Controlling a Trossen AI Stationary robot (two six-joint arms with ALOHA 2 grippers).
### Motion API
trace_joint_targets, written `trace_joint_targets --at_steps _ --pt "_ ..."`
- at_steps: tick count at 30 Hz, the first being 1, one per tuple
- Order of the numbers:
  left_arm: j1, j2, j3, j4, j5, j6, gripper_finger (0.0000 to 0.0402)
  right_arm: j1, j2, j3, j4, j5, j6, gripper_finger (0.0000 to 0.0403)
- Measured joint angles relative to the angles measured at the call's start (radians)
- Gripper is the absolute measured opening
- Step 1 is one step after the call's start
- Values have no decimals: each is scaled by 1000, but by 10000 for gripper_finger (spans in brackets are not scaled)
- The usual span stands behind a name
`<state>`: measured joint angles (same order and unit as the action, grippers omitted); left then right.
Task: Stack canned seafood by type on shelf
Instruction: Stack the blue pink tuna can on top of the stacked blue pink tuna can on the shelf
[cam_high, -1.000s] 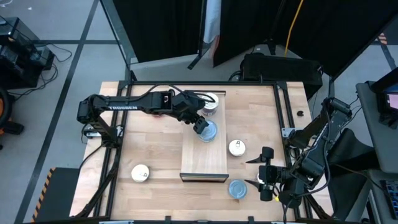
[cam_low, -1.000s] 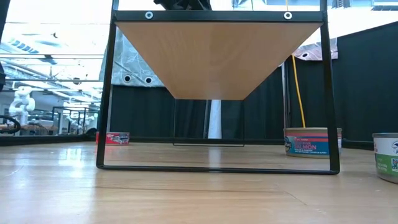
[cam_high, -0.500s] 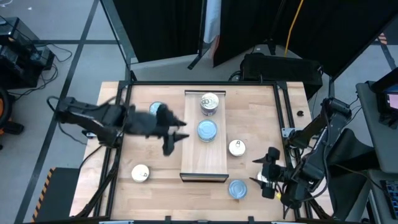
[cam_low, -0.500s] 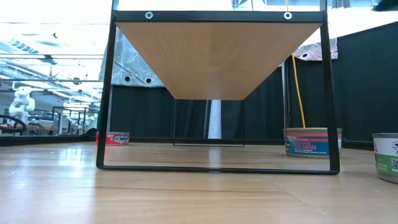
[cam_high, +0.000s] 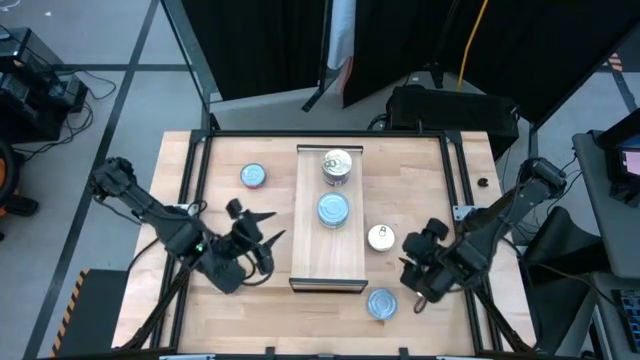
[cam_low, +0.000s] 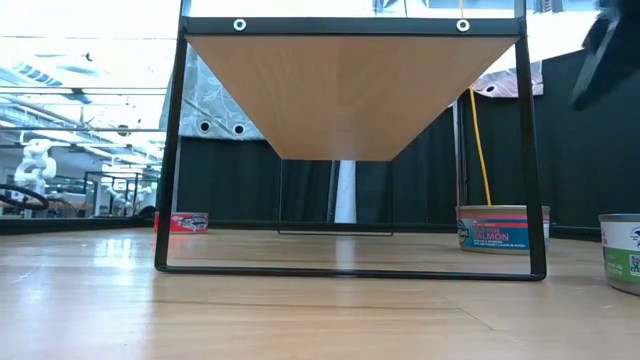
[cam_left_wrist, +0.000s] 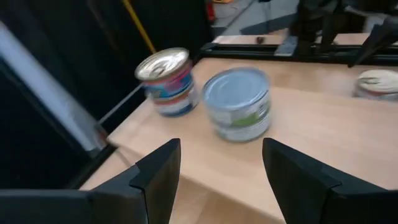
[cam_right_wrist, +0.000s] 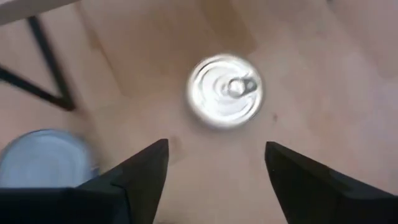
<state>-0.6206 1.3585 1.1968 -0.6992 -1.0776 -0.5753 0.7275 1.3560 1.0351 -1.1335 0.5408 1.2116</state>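
The shelf (cam_high: 327, 260) is a long light-wood board on a dark frame at the table's middle. Two tins stand on it: a silver pull-tab can (cam_high: 337, 165) at its far end and a blue-topped can (cam_high: 333, 210) behind it toward the near end. On the tabletop sit a small blue-and-red can (cam_high: 253, 176), a silver pull-tab can (cam_high: 380, 237) and a blue can (cam_high: 381, 303). My left gripper (cam_high: 272, 225) hangs open left of the shelf, facing the two shelf cans (cam_left_wrist: 238, 102). My right gripper (cam_high: 408, 272) stands open above the tabletop silver can (cam_right_wrist: 226, 91).
The shelf's dark frame legs (cam_low: 535, 150) stand on the plank tabletop. In the low view a salmon tin (cam_low: 500, 228) and a nearer tin (cam_low: 622, 250) sit at the right. A black rail (cam_high: 452, 180) runs along the table's right side. Bare wood lies at the near left.
My left gripper has drawn back from the blue can on the shelf toward the table's left and near edges, rolling as it went; the can stays on the shelf. Its arm now covers the white can at the near left. My right gripper has sunk and tipped down over the silver can.
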Motion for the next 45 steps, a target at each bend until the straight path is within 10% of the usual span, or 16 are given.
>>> trace_joint_targets --at_steps 10,23,45 --pt "7 -15 -119 -116 -26 -154 228 -248 -1 -11 41 -79 -355 182" --pt "-43 -19 -173 -228 -10 -388 228 -341 -1 -236 347 -304 -368 111" --pt "-43 -19 -173 -231 9 -387 228 -414 0 -247 350 -334 -386 13"
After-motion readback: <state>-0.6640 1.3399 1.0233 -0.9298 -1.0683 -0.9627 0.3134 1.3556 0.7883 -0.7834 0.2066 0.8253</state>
